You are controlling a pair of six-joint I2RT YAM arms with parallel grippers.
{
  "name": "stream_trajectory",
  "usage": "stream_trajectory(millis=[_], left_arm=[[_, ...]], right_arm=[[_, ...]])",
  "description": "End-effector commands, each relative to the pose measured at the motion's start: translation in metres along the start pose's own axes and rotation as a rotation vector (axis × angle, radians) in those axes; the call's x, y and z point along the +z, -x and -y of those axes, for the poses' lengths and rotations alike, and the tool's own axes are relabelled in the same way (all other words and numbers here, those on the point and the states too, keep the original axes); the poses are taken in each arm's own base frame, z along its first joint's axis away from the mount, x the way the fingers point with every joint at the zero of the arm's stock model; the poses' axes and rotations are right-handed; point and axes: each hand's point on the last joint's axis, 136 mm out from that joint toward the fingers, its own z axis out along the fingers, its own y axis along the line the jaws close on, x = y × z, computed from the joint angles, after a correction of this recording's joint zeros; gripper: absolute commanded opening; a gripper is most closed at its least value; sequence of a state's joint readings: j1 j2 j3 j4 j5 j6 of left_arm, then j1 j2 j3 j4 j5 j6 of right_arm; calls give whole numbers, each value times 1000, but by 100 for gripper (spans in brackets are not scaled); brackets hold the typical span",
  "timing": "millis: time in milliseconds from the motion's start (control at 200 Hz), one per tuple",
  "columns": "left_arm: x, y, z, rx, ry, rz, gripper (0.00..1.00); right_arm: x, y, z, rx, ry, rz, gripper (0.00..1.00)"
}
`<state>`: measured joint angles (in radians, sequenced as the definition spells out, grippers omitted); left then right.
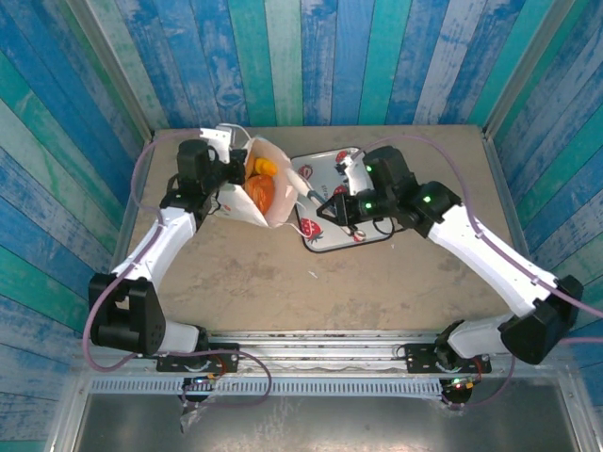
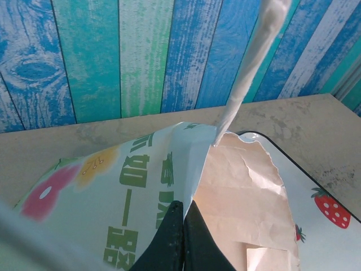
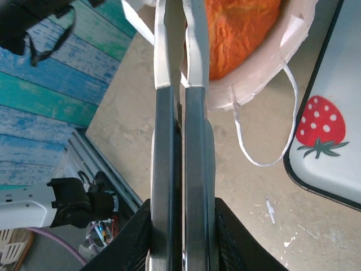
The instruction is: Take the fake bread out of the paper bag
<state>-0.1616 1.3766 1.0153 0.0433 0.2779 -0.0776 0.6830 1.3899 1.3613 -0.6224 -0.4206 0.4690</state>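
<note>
Two robot arms work over one paper bag [image 1: 229,207] on the bench [image 1: 283,282]. Two pieces of fake bread show inside its mouth, one orange [image 1: 261,193] and one yellow [image 1: 263,168] just behind it. One white strawberry-print tray [image 1: 325,169] and one pair of metal tongs [image 1: 306,185] complete the scene.

The bag lies on the far left half of the bench. Its mouth gapes upward and to the right, toward the tray, and the opening stretches from far to near. One thin loop handle [image 2: 248,73] rises taut from the rim. The left gripper [image 2: 183,206] has its fingers pinched together on the bag's printed wall at that rim.

The right gripper [image 3: 181,206] has its fingers clamped on the tongs, whose two blades are squeezed almost together. The tongs' long axis runs from the tray side leftward to the bag's mouth, and the tips sit beside the orange piece [image 3: 237,28].

The bag's near right corner meets the tray's left edge. Blue-green plank walls close in on three sides. Bare bench lies open between the bag and the arm bases.
</note>
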Motion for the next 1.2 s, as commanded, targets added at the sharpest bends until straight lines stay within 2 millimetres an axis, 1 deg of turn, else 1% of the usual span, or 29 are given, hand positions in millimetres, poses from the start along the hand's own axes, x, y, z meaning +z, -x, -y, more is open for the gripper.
stream_trajectory(millis=[0, 165, 265, 416, 536, 636, 766, 856, 1197], left_arm=[[-12, 8, 16, 57, -58, 31, 1], [-13, 4, 22, 90, -94, 31, 0], [-13, 4, 23, 93, -99, 34, 0], [-13, 6, 23, 93, -101, 35, 0], [-15, 9, 24, 95, -102, 42, 0], [-17, 10, 25, 96, -104, 46, 0], [-18, 11, 26, 100, -105, 51, 0], [-19, 12, 26, 100, -107, 54, 0], [-21, 13, 29, 102, -119, 62, 0]], right_arm=[[17, -9, 5, 56, -3, -80, 28], [42, -13, 10, 98, 14, -146, 34], [58, -13, 9, 121, 57, -169, 34], [77, -15, 14, 143, 70, -199, 35], [90, -16, 19, 163, 76, -219, 42], [98, -15, 20, 170, 86, -229, 47], [107, -15, 24, 178, 85, -242, 51], [113, -14, 27, 186, 86, -247, 55], [132, -6, 34, 197, 87, -259, 56]])
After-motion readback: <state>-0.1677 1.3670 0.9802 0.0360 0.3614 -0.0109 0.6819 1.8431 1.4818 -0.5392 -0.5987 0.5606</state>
